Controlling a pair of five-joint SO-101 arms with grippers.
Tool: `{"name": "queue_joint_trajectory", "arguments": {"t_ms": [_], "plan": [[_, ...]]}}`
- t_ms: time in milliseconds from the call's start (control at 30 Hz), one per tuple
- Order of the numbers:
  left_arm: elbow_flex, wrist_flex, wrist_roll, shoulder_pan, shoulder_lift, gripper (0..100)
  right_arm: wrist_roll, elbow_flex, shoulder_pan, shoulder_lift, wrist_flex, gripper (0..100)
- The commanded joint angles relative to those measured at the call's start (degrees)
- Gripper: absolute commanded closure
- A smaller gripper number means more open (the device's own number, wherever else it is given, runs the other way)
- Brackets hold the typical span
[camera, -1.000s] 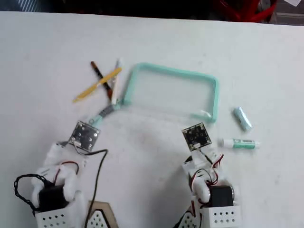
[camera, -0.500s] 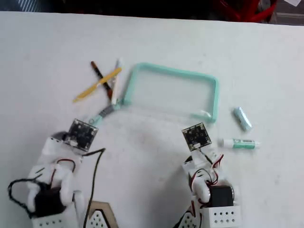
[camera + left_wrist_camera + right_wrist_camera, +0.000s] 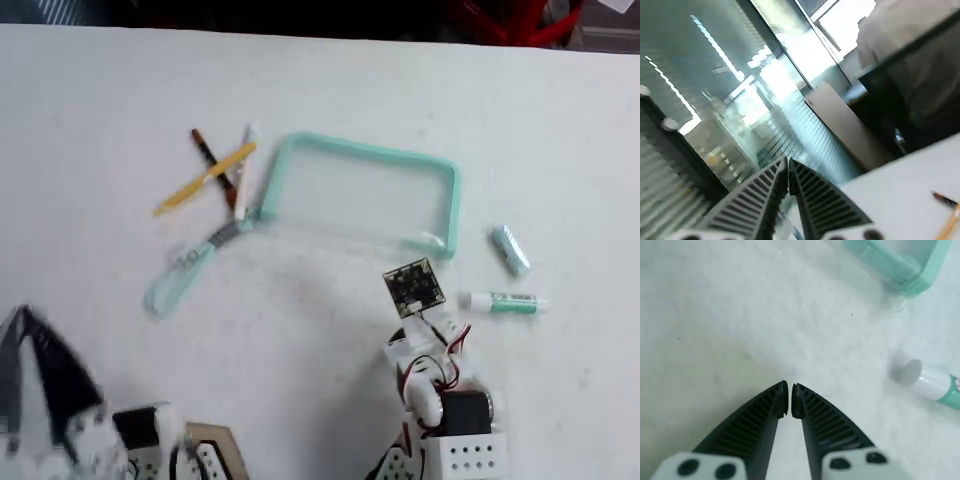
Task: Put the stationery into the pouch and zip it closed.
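The clear pouch with a mint-green rim lies flat mid-table, its mint strap trailing from its left corner. A yellow pen, a brown pen and a white one lie crossed just left of it. To its right are a glue stick and a small teal tube. My right gripper is shut and empty, low over bare table, with the glue stick and the pouch corner ahead. My left gripper is shut, empty and tilted up toward the room.
The left arm is raised at the table's near left corner. The right arm stands at the near edge, below the pouch's right end. The white table stretches bare behind the pouch.
My left arm has drawn back from the pouch's strap and swung up toward the near left corner, uncovering the strap on the table. The right arm has stayed still.
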Motion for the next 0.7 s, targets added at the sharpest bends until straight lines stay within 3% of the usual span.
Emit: {"name": "queue_joint_trajectory", "arguments": {"t_ms": [0, 200, 367, 467, 667], "plan": [[-15.8, 0.3, 0.0, -0.2, 0.5, 98, 0.4, 0.5, 0.0, -0.2, 0.3, 97.4], [-30.5, 0.4, 0.8, -0.4, 0.5, 98, 0.4, 0.5, 0.0, -0.2, 0.3, 97.4], [-31.5, 3.4, 12.4, -0.5, 0.5, 98, 0.4, 0.5, 0.0, -0.2, 0.3, 97.4], [-22.0, -1.5, 17.4, -0.5, 0.7, 98, 0.4, 0.5, 0.0, -0.2, 0.3, 97.4], [10.9, -20.7, 18.5, 0.0, 0.8, 98, 0.4, 0.5, 0.0, -0.2, 0.3, 97.4]]}}
